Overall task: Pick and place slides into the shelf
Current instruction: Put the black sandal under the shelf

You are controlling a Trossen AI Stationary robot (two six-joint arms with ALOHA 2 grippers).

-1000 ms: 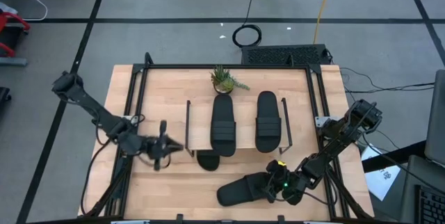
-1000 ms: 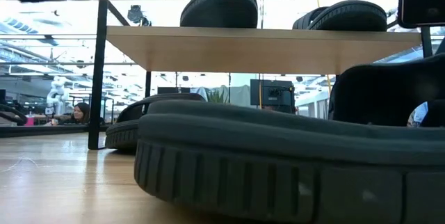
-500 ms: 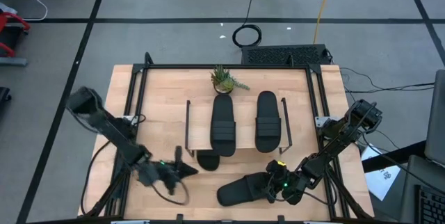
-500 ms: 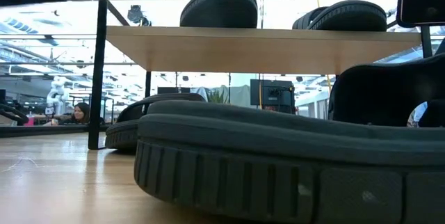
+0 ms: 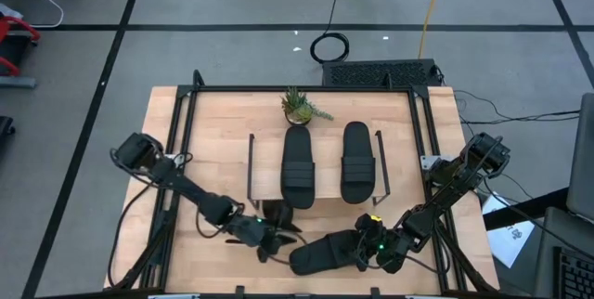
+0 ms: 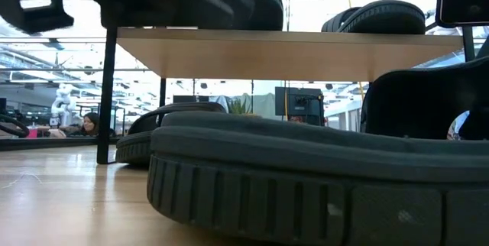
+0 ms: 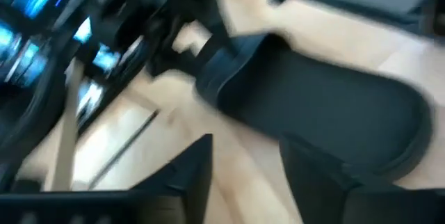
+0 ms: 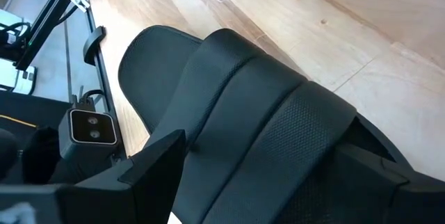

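The table (image 5: 213, 141) carries the shelf (image 5: 269, 180), a plant (image 5: 299, 106), one slide (image 5: 325, 253) at the front and another (image 5: 277, 214) under the shelf.

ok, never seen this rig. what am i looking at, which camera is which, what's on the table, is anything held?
Two dark robot arms work at a wooden table. The high view looks straight down, the low view sits at tabletop height, and each wrist view looks past that arm's own fingers.

The shelf, a low rack with a light wood top, carries two black slides, one beside the other. A third slide lies underneath it. A small plant stands behind.

The fourth slide lies on the table in front of the shelf. The right gripper has its fingers on either side of the slide's strap; a firm hold can't be confirmed. The left gripper is beside that slide's other end, open and holding nothing.
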